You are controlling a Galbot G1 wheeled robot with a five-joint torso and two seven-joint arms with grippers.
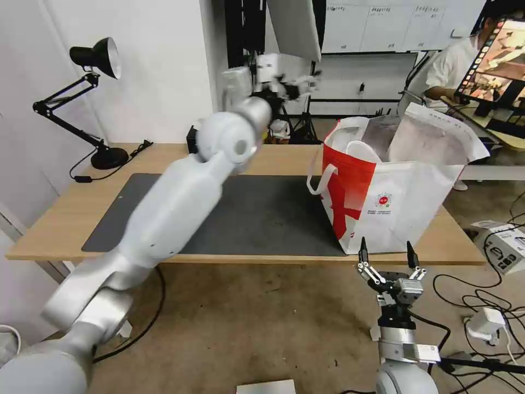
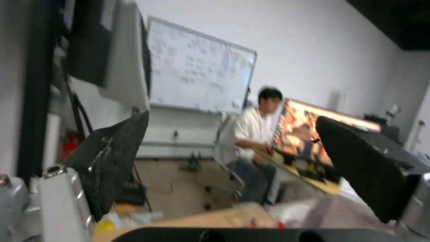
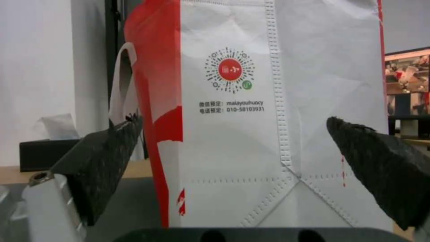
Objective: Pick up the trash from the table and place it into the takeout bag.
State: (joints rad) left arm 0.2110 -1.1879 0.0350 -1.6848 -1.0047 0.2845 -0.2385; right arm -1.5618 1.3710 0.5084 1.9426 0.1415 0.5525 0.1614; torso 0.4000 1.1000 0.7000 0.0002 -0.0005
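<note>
The takeout bag (image 1: 383, 197) stands upright on the right end of the table (image 1: 65, 213), its mouth open and foil lining showing. In the right wrist view its white-and-red side with the round red logo (image 3: 229, 69) is close in front. The trash is out of view; the dark mat (image 1: 262, 213) lies bare. My left gripper (image 1: 284, 82) is raised high above the table's far edge, left of the bag, and its fingers (image 2: 121, 148) are spread with nothing between them. My right gripper (image 1: 387, 250) points forward, a little above table height, at the table's front edge by the bag, open and empty.
A black desk lamp (image 1: 101, 60) stands at the table's far left corner with its cable on the wood. A black tissue box (image 3: 40, 153) sits at the back of the table. Cables and white adapters (image 1: 484, 323) lie on the floor at right.
</note>
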